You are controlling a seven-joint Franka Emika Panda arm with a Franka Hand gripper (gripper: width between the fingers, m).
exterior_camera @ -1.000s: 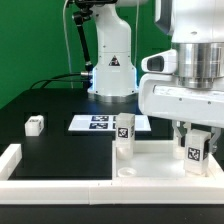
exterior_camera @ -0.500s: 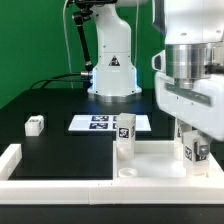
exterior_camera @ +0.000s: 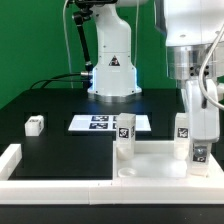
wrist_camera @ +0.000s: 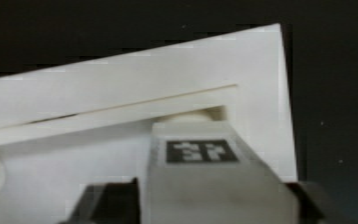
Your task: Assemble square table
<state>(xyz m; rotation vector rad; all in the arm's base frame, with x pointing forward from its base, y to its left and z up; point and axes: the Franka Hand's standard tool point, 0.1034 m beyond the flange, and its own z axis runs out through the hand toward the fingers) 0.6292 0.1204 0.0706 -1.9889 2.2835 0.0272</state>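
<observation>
A: The black table (exterior_camera: pixel 50 100) is sitting before a green backdrop. What is lying nearest?

B: A white border rail (exterior_camera: pixel 60 183) is running along the near edge. Just behind it, the square tabletop (exterior_camera: pixel 155 162) is lying flat toward the exterior view's right.

A: And the gripper (exterior_camera: pixel 200 150)?

B: It is clamping 1 upright leg (exterior_camera: pixel 200 157) over the tabletop's right corner. A 2nd leg (exterior_camera: pixel 124 135) is standing on the panel's left part. Farther back, a loose leg (exterior_camera: pixel 34 124) is lying near the left edge, and the marker board (exterior_camera: pixel 92 123) is lying mid-table.

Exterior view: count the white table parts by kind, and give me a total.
Legs: 4 clear: loose leg, 2 standing legs, gripped leg
Tabletop: 1
Total: 5.
</observation>
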